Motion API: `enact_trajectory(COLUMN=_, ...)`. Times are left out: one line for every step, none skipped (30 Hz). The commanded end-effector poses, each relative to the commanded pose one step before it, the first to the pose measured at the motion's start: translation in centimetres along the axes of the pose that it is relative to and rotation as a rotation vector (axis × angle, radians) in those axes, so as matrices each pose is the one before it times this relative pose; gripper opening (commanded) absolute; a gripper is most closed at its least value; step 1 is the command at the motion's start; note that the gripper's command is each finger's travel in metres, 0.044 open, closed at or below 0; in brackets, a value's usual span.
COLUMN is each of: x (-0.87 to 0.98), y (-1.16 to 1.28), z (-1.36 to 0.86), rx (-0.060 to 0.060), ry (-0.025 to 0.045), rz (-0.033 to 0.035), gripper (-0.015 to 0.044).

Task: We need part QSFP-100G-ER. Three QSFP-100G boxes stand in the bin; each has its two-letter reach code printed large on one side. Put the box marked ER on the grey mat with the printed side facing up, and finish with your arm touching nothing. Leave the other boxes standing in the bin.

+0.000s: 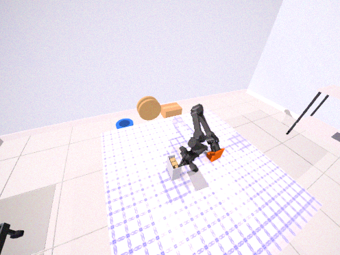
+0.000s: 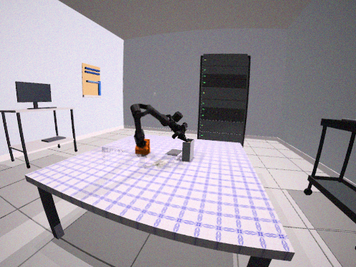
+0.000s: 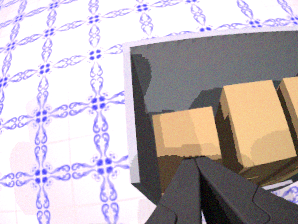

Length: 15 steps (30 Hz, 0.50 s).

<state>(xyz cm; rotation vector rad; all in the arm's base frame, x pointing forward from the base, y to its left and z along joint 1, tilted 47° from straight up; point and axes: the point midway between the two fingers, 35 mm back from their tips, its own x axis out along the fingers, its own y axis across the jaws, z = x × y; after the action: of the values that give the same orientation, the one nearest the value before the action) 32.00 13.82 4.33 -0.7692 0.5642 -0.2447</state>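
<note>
"From above, what's around the mat point(image 1: 199, 181) point(image 2: 174, 152)?"
"The bin point(image 1: 174, 174) point(image 2: 186, 152) point(image 3: 128, 100) stands at ten o'clock, the arm's base point(image 1: 217, 155) point(image 2: 146, 147) at one. All are on the table point(image 1: 154, 223) point(image 2: 161, 201) point(image 3: 70, 82)."
"And the boxes point(image 1: 173, 162) point(image 3: 257, 122)?"
"Three in a row inside the bin, running from eleven to five o'clock."
"Beyond the table?"
"A disc point(image 1: 149, 109), at the mat's eleven."
</note>
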Motion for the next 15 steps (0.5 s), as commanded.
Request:
enact_trajectory(x=-0.138, y=-0.077, z=-0.543, rx=-0.0057, ry=0.00648, rz=-0.00384, gripper=0.0)
enact_trajectory(x=-0.029, y=0.001, z=-0.04, rx=0.0, ry=0.00002, rz=0.00001, gripper=0.0)
enact_trajectory(x=-0.029, y=0.001, z=-0.04, rx=0.0, ry=0.00002, rz=0.00001, gripper=0.0)
enact_trajectory(x=-0.028, y=0.001, z=-0.04, rx=0.0, ry=0.00002, rz=0.00001, gripper=0.0)
enact_trajectory(x=-0.028, y=0.001, z=-0.04, rx=0.0, ry=0.00002, rz=0.00001, gripper=0.0)
enact_trajectory(x=-0.028, y=0.001, z=-0.04, rx=0.0, ry=0.00002, rz=0.00001, gripper=0.0)
enact_trajectory(x=-0.027, y=0.001, z=-0.041, rx=0.0, ry=0.00002, rz=0.00001, gripper=0.0)
enact_trajectory(x=-0.027, y=0.001, z=-0.041, rx=0.0, ry=0.00002, rz=0.00001, gripper=0.0)
enact_trajectory(x=-0.027, y=0.001, z=-0.041, rx=0.0, ry=0.00002, rz=0.00001, gripper=0.0)
enact_trajectory(x=-0.026, y=0.001, z=-0.041, rx=0.0, ry=0.00002, rz=0.00001, gripper=0.0)
enact_trajectory(x=-0.026, y=0.001, z=-0.041, rx=0.0, ry=0.00002, rz=0.00001, gripper=0.0)
enact_trajectory(x=-0.025, y=0.001, z=-0.042, rx=0.0, ry=0.00002, rz=0.00001, gripper=0.0)
enact_trajectory(x=-0.025, y=0.001, z=-0.042, rx=0.0, ry=0.00002, rz=0.00001, gripper=0.0)
enact_trajectory(x=-0.025, y=0.001, z=-0.042, rx=0.0, ry=0.00002, rz=0.00001, gripper=0.0)
enact_trajectory(x=-0.024, y=0.001, z=-0.042, rx=0.0, ry=0.00002, rz=0.00001, gripper=0.0)
